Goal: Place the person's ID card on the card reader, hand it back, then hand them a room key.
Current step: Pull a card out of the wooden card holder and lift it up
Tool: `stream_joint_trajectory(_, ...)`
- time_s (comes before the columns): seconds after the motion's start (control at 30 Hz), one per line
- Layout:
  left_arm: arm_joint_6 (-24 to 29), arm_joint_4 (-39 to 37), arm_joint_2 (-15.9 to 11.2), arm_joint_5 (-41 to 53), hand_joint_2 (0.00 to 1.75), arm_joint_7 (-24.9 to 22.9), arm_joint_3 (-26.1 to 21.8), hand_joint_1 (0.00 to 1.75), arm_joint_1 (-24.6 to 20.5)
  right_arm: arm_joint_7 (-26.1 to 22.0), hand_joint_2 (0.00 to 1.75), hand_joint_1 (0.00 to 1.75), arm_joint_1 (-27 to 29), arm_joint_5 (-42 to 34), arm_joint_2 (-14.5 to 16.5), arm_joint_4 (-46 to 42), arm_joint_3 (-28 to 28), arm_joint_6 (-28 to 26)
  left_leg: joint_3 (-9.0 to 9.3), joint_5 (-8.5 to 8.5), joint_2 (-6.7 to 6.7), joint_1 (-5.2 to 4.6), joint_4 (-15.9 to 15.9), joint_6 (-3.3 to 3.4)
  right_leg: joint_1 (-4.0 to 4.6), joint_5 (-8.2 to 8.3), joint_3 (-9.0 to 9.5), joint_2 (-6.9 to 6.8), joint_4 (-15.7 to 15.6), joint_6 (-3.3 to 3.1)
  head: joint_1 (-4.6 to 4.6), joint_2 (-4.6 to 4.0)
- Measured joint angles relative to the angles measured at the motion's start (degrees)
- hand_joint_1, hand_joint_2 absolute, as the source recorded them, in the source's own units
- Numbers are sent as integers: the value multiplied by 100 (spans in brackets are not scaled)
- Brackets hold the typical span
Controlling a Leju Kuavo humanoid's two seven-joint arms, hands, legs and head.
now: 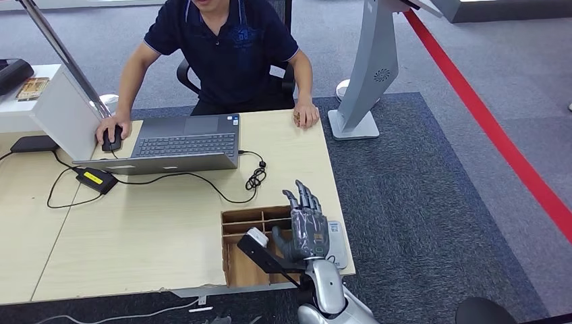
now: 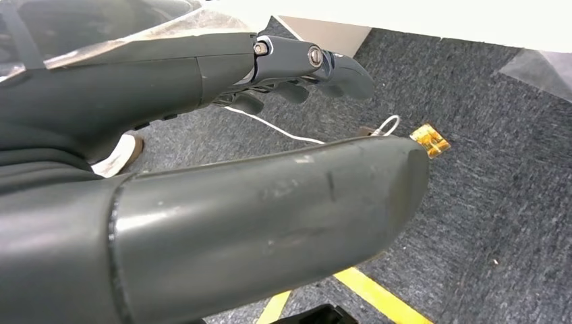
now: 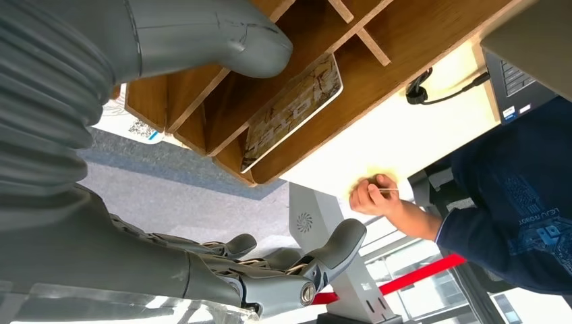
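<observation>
My right hand (image 1: 309, 226) is raised open over the organizer (image 1: 253, 223), holding nothing.

Its fingers (image 1: 301, 196) are spread and point toward the person (image 1: 229, 47). A card (image 3: 291, 109) lies in one organizer compartment; the reader (image 1: 337, 243) sits just beside the organizer at the desk (image 1: 155, 229) edge. The person's hand (image 1: 307, 116) rests on the far desk corner, pinching something thin. My left hand (image 2: 202, 175) hangs over carpet, fingers loosely apart, empty.
</observation>
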State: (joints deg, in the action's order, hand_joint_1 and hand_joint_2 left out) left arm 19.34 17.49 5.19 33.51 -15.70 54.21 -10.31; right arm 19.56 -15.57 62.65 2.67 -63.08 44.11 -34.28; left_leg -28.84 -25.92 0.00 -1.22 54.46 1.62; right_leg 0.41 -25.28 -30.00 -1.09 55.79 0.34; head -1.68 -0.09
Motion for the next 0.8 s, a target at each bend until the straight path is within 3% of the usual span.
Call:
stream_joint_trajectory(0.2, -15, -2, -5, 10, 0, -7, 0, 0, 1, 0, 175, 50, 21, -19, 1, 0, -2, -3, 0, 0, 0, 0, 0, 0, 0, 0, 0, 0, 0, 0, 0, 0)
stream_joint_trajectory(0.4, -20, -2, -7, 12, 0, -15, 0, 0, 1, -3, 175, 81, 28, -20, 0, 0, -2, -3, 0, 0, 0, 0, 0, 0, 0, 0, 0, 0, 0, 0, 0, 0)
stream_joint_trajectory(0.8, -24, -2, -8, 26, 0, -15, 0, 0, 1, -17, 175, 79, 34, -20, 1, 0, -2, -10, 0, 0, 0, 0, 0, 0, 0, 0, 0, 0, 0, 0, 0, 0)
